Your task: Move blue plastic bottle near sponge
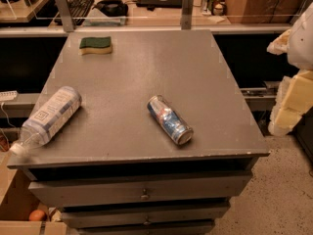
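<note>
The blue plastic bottle (50,115) lies on its side at the front left of the grey cabinet top (146,72). It is clear with a white-and-blue label, and its white cap hangs over the front left corner. The sponge (96,45), dark green over yellow, lies flat at the back left, well apart from the bottle. My gripper (289,104) shows as white and cream parts at the right edge of the view. It is off the cabinet's right side, above the floor, far from both things and holding nothing I can see.
A blue-silver metal can (169,119) lies on its side right of centre near the front. Drawers (142,190) sit under the top. A desk with a keyboard (76,6) stands behind. A cardboard box (19,204) is at the lower left.
</note>
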